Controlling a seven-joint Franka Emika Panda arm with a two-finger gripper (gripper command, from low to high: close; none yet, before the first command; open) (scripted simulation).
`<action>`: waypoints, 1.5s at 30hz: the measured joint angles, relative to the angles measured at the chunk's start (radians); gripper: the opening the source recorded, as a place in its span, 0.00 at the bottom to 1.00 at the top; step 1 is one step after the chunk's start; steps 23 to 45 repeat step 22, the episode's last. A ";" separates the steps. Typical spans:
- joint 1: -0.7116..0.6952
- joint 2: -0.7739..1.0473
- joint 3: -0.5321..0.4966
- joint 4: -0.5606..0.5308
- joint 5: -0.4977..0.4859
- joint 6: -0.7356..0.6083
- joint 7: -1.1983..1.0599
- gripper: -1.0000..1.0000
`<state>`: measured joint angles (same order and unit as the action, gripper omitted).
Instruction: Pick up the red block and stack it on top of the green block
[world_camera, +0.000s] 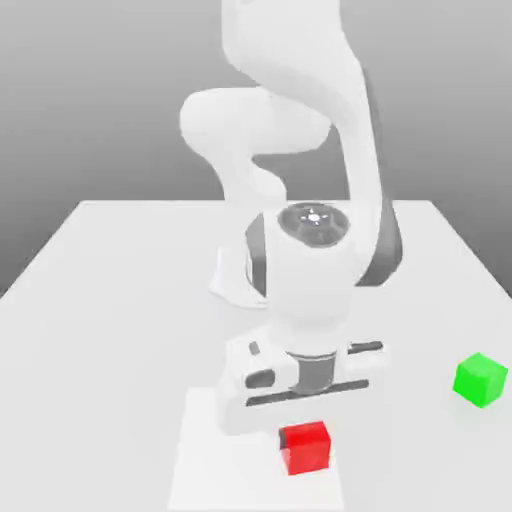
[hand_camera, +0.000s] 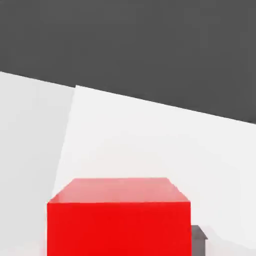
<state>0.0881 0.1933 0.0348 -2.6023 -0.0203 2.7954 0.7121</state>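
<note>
red block (world_camera: 305, 446): bright, plain red, its top a shade lighter than its front
green block (world_camera: 480, 379): vivid, plain green
arm (world_camera: 310, 270): glossy white with dark grey bands at the joints
counter (world_camera: 120, 290): plain pale grey-white, with a lighter white panel under the red block
backdrop: flat grey, no pattern

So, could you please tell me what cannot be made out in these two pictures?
- Exterior view: the claw's tips, hidden behind the hand's white body and the red block, so a grip cannot be confirmed.
- Hand view: the red block's lower part, cut off by the picture's edge.
- Exterior view: the table surface behind the arm, covered by the arm.
- Exterior view: the green block's far faces.
</note>
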 joint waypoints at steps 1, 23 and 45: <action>-0.001 -0.035 0.002 -0.005 0.004 -0.030 -0.003 0.00; 0.452 0.029 0.238 0.023 -0.155 -0.007 -0.064 1.00; 0.452 0.029 0.238 0.023 -0.155 -0.007 -0.064 1.00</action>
